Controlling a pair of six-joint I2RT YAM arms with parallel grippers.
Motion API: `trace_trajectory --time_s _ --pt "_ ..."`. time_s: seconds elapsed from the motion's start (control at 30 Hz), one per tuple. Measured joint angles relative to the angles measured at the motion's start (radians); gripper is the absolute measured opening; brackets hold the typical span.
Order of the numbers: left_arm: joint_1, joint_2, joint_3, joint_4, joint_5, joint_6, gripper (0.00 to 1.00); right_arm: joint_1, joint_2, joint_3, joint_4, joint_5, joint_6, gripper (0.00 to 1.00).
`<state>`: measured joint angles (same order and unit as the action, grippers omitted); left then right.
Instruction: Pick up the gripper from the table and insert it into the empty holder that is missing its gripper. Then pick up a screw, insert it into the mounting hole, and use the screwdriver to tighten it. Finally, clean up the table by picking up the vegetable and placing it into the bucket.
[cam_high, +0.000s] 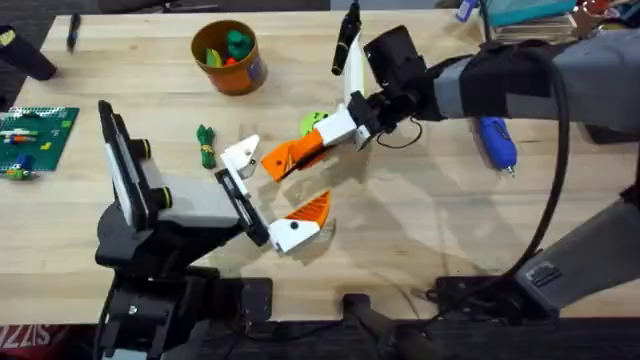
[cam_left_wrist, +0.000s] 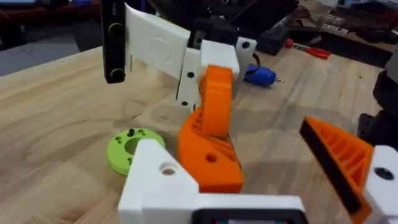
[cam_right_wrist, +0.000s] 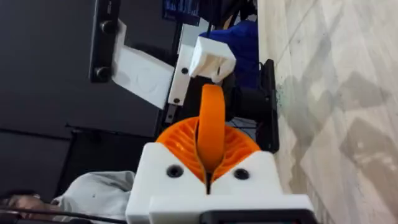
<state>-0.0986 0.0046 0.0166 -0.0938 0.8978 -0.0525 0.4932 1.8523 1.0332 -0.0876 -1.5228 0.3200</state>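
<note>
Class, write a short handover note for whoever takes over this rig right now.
Left gripper: open, its holder bare.
Right gripper: shut on the orange gripper, beside the holder.
Vegetable on the table; bucket farther back; screwdriver lying far right.
Done: pickup. Left: seat the orange gripper, screw, tighten, bin the vegetable.

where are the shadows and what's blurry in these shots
Overhead: soft shadows fall on the table beneath the right arm. Left wrist: the screwdriver and clutter behind it are out of focus. Right wrist: the background is dark and soft; the gripper is sharp.
</note>
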Motion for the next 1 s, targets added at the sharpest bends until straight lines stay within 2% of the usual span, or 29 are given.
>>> trace_trajectory --time_s 0.17,0.6,1.0 --pt "0.0 0.0 0.0 0.0 0.0 0.0 0.991 0.007 0.0 0.0 0.066 0.0 0.099 0.008" --pt "0.0 0.0 0.0 0.0 0.0 0.0 0.99 0.009 0.0 0.0 0.16 0.0 0.23 0.008" --pt "0.001 0.0 0.0 -0.001 -0.002 -0.001 0.99 0.037 0.0 0.0 0.168 0.029 0.303 0.008"
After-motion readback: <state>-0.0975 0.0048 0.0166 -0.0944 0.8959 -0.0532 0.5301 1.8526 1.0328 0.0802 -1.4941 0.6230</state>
